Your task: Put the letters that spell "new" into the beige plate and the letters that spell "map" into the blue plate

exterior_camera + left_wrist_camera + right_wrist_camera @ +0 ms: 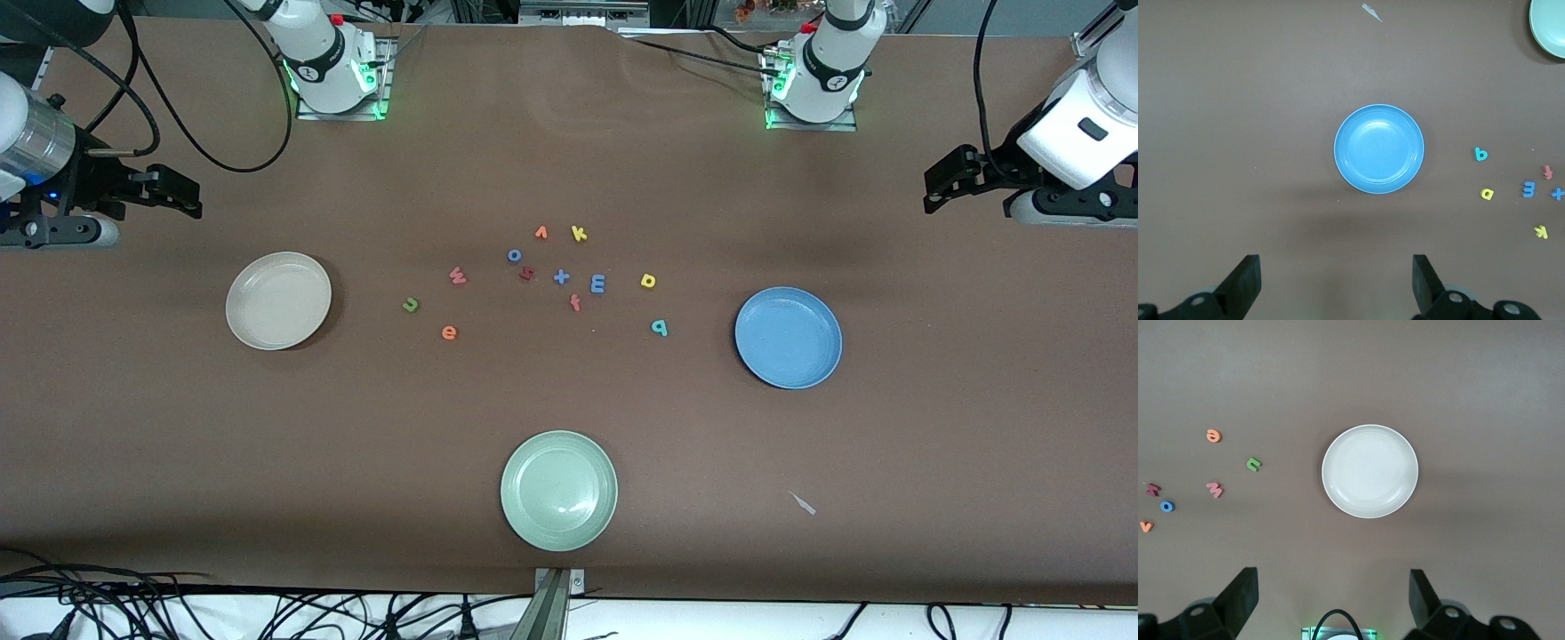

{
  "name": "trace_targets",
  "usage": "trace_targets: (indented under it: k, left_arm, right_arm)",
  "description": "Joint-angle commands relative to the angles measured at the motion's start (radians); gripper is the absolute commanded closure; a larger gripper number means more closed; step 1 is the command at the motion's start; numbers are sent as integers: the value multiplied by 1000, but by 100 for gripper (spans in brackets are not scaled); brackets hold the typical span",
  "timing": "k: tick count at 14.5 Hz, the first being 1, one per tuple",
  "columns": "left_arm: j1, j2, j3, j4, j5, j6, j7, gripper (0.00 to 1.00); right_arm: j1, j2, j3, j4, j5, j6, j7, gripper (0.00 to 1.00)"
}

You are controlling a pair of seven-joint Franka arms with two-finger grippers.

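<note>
Nothing is sorted yet. Nearest the front camera, mid-table, lie the orange e (449,332) and teal p (659,327); the other letters sit farther up, some too small to read surely. Beige plate (278,300) and blue plate (788,337) are empty. My left gripper (1336,280) and right gripper (1333,597) hang released at the table's ends; next I must reach in and pinch one letter.

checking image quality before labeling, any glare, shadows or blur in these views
Front view: a soft sheen on the pale green plate, green LED glow at both arm bases, letters small but sharp. Left wrist view: a faint broad shadow on the table beside the blue plate, evenly lit, no blur. Right wrist view: the beige plate is bright but not blown out, with a soft shadow along one side.
</note>
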Motion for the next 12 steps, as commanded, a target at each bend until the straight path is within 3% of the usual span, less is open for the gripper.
trace_targets:
  k: [1, 12]
  left_arm:
    - [-5, 17, -15, 36, 24, -25, 10, 0]
    - [-4, 17, -18, 36, 24, -33, 8, 0]
  right_arm:
    - [-10, -6, 8, -4, -14, -5, -1, 0]
    - [-10, -6, 8, -4, -14, -2, -1, 0]
